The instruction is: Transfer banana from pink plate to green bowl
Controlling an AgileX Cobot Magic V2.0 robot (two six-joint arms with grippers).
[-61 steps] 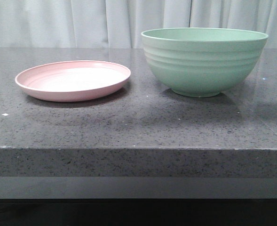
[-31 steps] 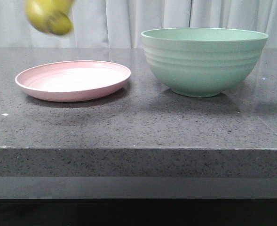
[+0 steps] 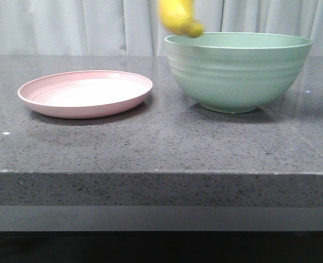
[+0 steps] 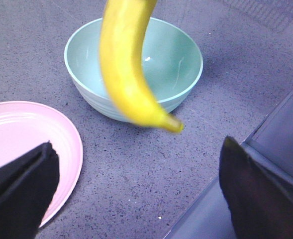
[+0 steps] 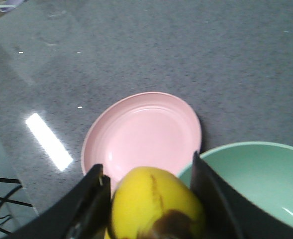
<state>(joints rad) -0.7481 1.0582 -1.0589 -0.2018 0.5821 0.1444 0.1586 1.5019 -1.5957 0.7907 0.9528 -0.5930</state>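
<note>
Halfway done, seemingly: pinched banana (image 5: 156,209) in right gripper (image 5: 151,199), high to clear green bowl (image 5: 255,174) just beneath. Held left gripper (image 4: 139,144) spread, empty, above pink plate (image 4: 27,134).

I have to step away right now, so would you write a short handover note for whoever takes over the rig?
Right gripper: shut on the banana, carrying it in the air.
Left gripper: open, holding nothing, looking down at the table between plate and bowl.
Banana: in the front view it hangs at the green bowl's near-left rim, above it, not yet inside.
Pink plate: nothing on it, to the left of the bowl on the dark counter.
Done: the banana is lifted off the plate and brought over to the bowl.
Left: centre it over the bowl, lower, release, withdraw.
</note>
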